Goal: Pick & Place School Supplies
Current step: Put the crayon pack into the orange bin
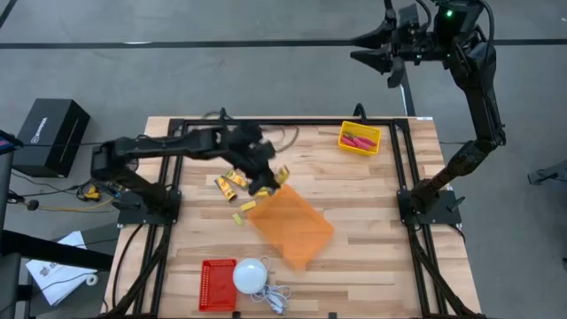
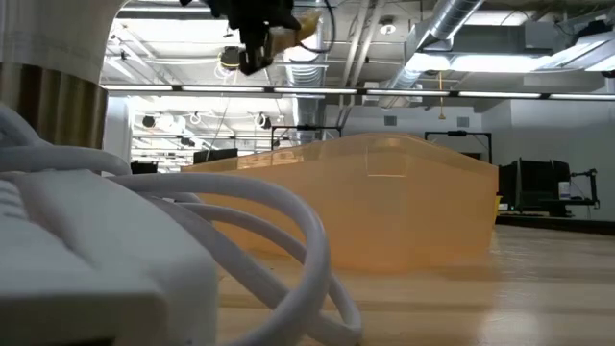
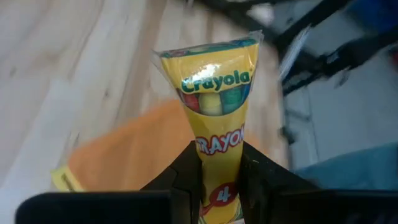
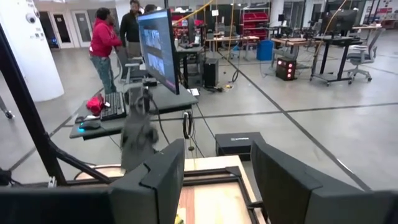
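Big open lab behind, concrete floor, desks and monitors, a few people standing at a workstation in the right wrist view; work surface is a light wood table (image 1: 354, 204) in a black frame. My left gripper (image 1: 266, 182) sits above the table's middle, just beside the upper-left corner of the translucent orange bin (image 1: 292, 226), and its fingers (image 3: 186, 186) are clamped on a crayon packet (image 3: 217, 118), yellow wrapper, Crayola print, coloured sticks showing through a window, sticking out forward past the fingertips. Low view shows the same packet (image 2: 293, 29) lifted well above the orange bin (image 2: 384, 202). More yellow packets (image 1: 232, 182) lie on the wood to the left of the gripper, one small yellow piece (image 1: 246, 206) near the bin's left edge, another (image 1: 236, 218) just below it. Two red-handled scissors (image 1: 359, 140) lie inside the yellow bin (image 1: 345, 146) at the far right side of the table. Red tray (image 1: 211, 285) at the near edge, white dome (image 1: 251, 275) with a cord touching its right side. My right gripper (image 1: 368, 49) is raised far off the table past the back right corner, fingers (image 4: 155, 180) part open, holding nothing.
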